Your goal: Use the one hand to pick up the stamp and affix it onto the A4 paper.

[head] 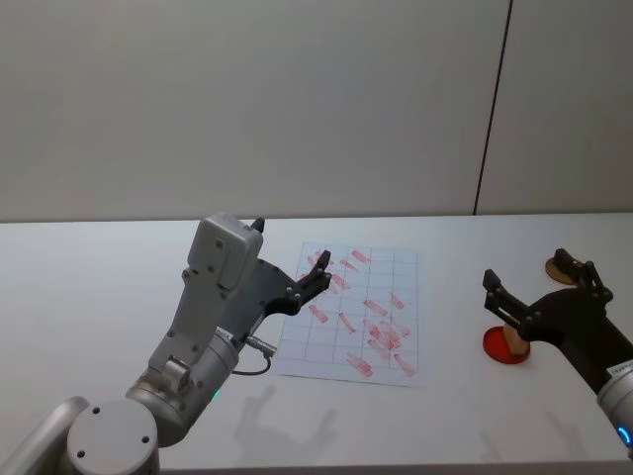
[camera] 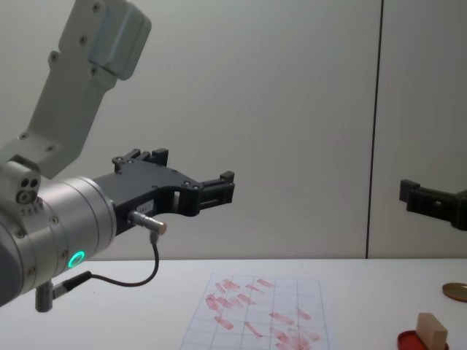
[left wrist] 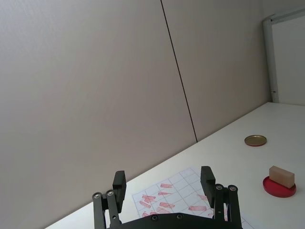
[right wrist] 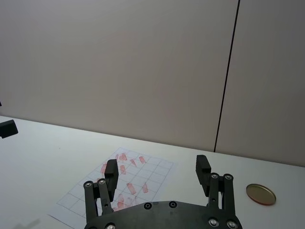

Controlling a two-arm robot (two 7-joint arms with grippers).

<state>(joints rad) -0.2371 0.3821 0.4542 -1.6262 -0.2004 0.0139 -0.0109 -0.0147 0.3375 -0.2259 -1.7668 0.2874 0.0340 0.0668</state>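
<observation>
Your stamp is sitting on the red disc, right of the paper on the table. The gold disc is lying farther right. Your right claw is hovering released above the red disc. Your left claw is hanging released over the paper's left part.

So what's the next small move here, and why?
Probably lower the open right gripper onto the stamp, which sits ungrasped on the red disc, right of the A4 paper, nearest that arm. The left gripper hovers open, raised near the paper.
</observation>
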